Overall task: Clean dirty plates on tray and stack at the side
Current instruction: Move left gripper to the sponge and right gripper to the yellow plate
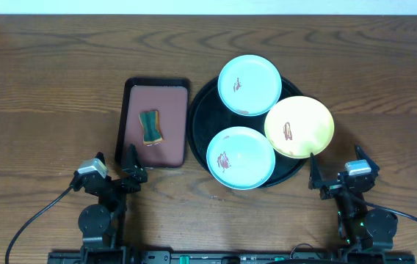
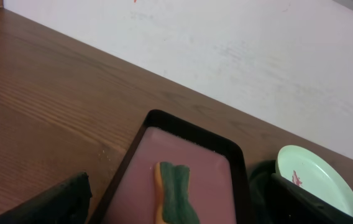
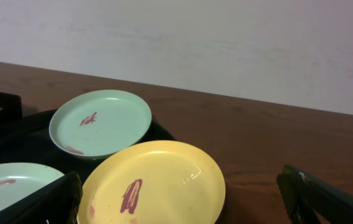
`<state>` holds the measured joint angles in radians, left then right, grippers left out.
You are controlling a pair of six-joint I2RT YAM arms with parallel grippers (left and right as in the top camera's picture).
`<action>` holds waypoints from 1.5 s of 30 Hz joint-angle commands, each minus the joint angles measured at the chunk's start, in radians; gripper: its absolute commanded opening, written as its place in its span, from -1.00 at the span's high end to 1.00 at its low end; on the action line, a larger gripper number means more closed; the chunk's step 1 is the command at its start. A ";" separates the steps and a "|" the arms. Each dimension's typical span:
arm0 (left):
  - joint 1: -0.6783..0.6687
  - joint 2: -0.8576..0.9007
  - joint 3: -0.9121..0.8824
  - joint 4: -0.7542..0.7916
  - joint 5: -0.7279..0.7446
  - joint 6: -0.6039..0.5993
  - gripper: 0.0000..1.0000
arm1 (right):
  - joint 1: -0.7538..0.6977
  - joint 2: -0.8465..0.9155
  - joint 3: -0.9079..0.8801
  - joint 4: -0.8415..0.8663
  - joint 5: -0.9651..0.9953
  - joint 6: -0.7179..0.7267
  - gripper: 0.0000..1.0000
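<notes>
Overhead view: a dark brown wood-grain table point(image 1: 47, 81) fills the picture, with a thin strip of pale wall along the top edge. The round black tray point(image 1: 200, 121) sits right of centre and carries all three plates. A mint plate point(image 1: 249, 84) lies at its far edge, a second mint plate point(image 1: 241, 158) at its near edge, and a yellow plate point(image 1: 299, 126) hangs over the right rim. Each plate bears reddish-brown smears. Just left of it lies a rectangular maroon tray point(image 1: 168, 110) holding a green and orange sponge point(image 1: 150, 126). The left gripper point(image 1: 114, 155) rests near the maroon tray's near end, and the right gripper point(image 1: 335, 163) near the yellow plate. Both have their fingers spread apart and hold nothing.

Left wrist view: dark fingers point(image 2: 55, 202) stand wide apart at the bottom corners. Between them lie the maroon tray and sponge, cut off below. A mint plate shows at right, partly hidden behind one finger, and a white wall rises behind the table.

Right wrist view: fingers point(image 3: 325, 199) show wide apart at both lower corners. The yellow plate is nearest and the far mint plate lies beyond it. The other mint plate is cut off at left.
</notes>
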<state>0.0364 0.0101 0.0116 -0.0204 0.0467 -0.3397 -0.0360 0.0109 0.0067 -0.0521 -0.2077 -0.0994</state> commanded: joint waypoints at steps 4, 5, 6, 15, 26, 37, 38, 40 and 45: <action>0.000 -0.005 -0.008 -0.047 -0.013 0.013 -0.79 | 0.005 -0.002 -0.001 -0.004 0.005 -0.010 -0.99; 0.000 -0.005 -0.008 -0.047 -0.013 0.013 -0.79 | 0.005 -0.002 -0.001 -0.004 0.005 -0.010 -0.98; 0.000 -0.005 -0.008 -0.047 -0.013 0.013 -0.80 | 0.005 -0.002 -0.001 -0.004 0.005 -0.010 -0.98; 0.000 -0.005 -0.008 -0.047 -0.013 0.013 -0.80 | 0.005 -0.002 -0.001 -0.004 0.005 -0.010 -0.99; 0.000 -0.005 -0.008 -0.047 -0.013 0.013 -0.80 | 0.005 -0.002 -0.001 -0.004 0.005 -0.010 -0.98; 0.000 -0.005 -0.008 -0.046 -0.014 0.013 -0.79 | 0.005 -0.002 -0.001 -0.004 0.005 -0.010 -0.98; 0.000 -0.005 -0.008 -0.046 -0.014 0.013 -0.79 | 0.005 -0.003 -0.001 -0.004 0.005 -0.010 -0.99; 0.000 -0.005 -0.008 -0.046 -0.013 0.013 -0.79 | 0.005 -0.002 -0.001 -0.004 0.005 -0.010 -0.98; 0.000 -0.005 -0.008 -0.046 0.018 0.013 -0.79 | 0.005 -0.002 -0.001 -0.003 -0.015 -0.006 -0.99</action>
<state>0.0364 0.0101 0.0116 -0.0200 0.0494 -0.3393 -0.0360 0.0113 0.0067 -0.0521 -0.2089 -0.0994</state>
